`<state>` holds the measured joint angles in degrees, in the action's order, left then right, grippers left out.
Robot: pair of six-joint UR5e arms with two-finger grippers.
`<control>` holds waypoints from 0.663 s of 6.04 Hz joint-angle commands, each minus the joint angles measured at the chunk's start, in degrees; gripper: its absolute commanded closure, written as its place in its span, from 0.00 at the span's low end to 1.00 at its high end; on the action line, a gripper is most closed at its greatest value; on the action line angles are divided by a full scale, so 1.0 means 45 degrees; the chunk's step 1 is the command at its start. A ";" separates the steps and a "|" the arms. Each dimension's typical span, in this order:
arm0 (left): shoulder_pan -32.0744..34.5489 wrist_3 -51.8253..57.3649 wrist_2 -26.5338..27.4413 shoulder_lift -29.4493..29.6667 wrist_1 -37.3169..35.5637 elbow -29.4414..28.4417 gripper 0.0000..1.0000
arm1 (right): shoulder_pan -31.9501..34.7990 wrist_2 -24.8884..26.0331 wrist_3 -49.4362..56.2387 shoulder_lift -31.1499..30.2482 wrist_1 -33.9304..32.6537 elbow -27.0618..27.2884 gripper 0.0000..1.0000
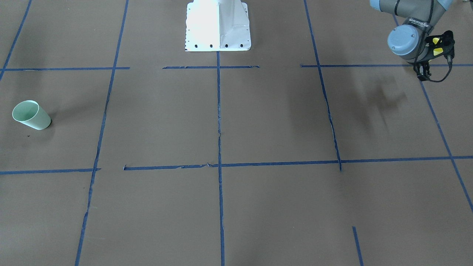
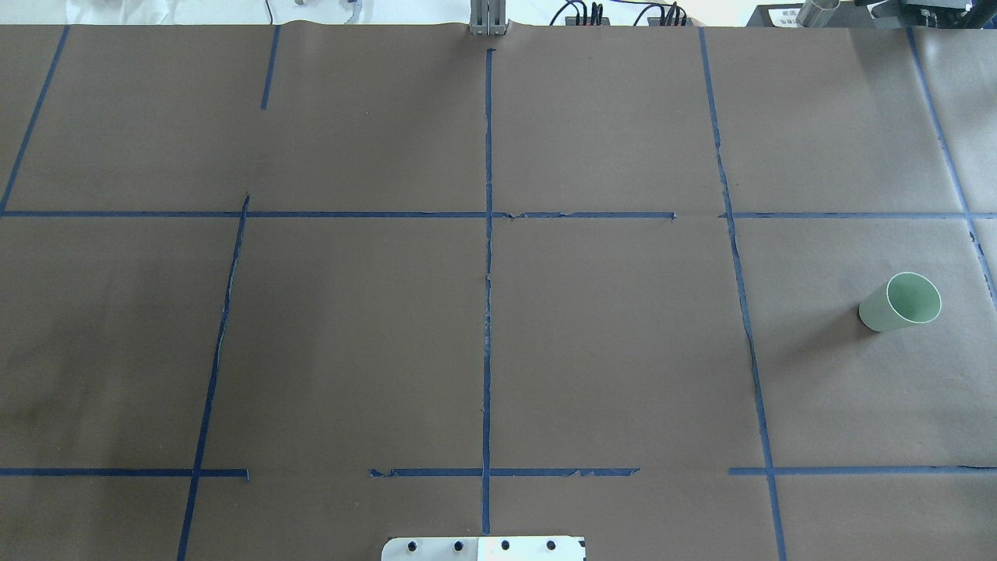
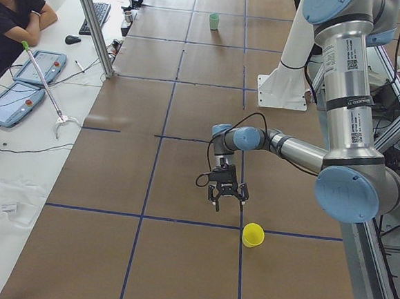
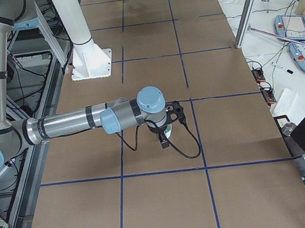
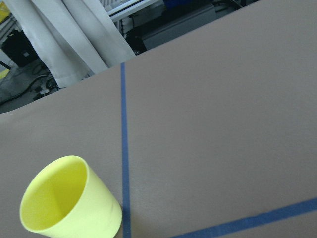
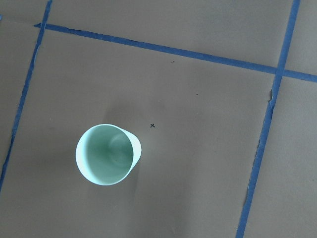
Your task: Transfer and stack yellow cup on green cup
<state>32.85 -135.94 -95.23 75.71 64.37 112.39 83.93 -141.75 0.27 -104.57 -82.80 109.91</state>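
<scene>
The yellow cup (image 3: 252, 234) stands upright on the brown table near the robot's side; it also shows in the left wrist view (image 5: 69, 202) at the lower left. My left gripper (image 3: 228, 201) hangs a little above the table just beside the cup, apart from it, with its fingers spread and empty; it also shows in the front-facing view (image 1: 423, 73). The green cup (image 1: 31, 115) stands upright at the table's other end (image 2: 900, 302). My right gripper (image 4: 165, 141) hovers over it; the right wrist view looks straight down into the green cup (image 6: 108, 154). This gripper is empty; I cannot tell whether it is open or closed.
Blue tape lines (image 2: 487, 273) divide the brown paper table into squares. The white robot base (image 1: 218, 26) stands at the middle of the robot's edge. An operator (image 3: 13, 10) sits at a side desk with tablets (image 3: 25, 84) beyond the table's far edge.
</scene>
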 commanded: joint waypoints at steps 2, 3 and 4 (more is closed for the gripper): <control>-0.1924 -0.4448 -0.0010 0.1161 -0.3476 -0.1099 0.00 | 0.0000 -0.0023 0.0018 -0.0102 -0.0018 0.0008 0.00; -0.1988 -0.4769 -0.0068 0.1396 -0.3561 -0.1707 0.00 | 0.0000 -0.0023 0.0037 -0.0238 -0.0018 -0.0011 0.00; -0.2008 -0.4830 -0.0107 0.1418 -0.3523 -0.2081 0.00 | 0.0000 -0.0042 0.0037 -0.0356 0.0001 0.0008 0.00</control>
<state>24.14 -156.72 -95.53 81.66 48.81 104.99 83.93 -141.88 0.42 -105.64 -82.86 109.90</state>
